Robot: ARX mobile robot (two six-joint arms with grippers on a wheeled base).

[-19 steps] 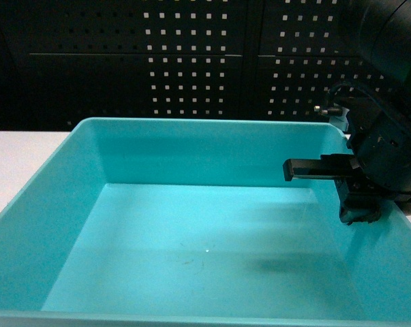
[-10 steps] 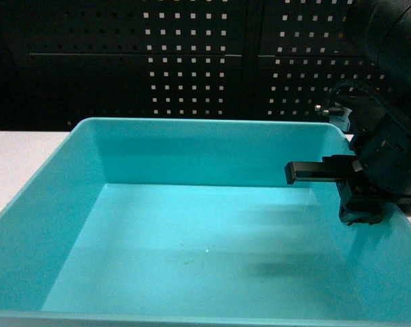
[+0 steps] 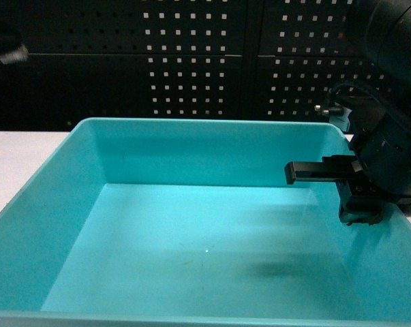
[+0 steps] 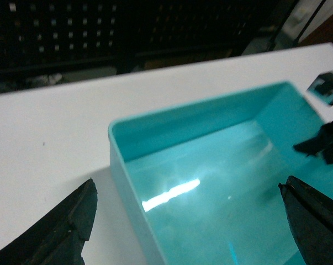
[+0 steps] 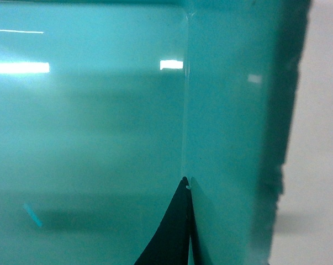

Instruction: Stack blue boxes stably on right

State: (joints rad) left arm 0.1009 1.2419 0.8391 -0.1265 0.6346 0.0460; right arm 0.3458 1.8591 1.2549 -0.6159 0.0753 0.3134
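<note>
Resting on the white table (image 4: 50,127), the turquoise-blue box (image 3: 191,238) fills the head view in front of a black pegboard (image 3: 205,61). Above the box's left end hangs the left gripper (image 4: 188,221), fingers wide apart. At the box's right wall the right gripper (image 3: 352,194) straddles the rim; whether it clamps cannot be told.

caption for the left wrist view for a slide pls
Open left gripper hovering above a turquoise tub on a white table.
</note>
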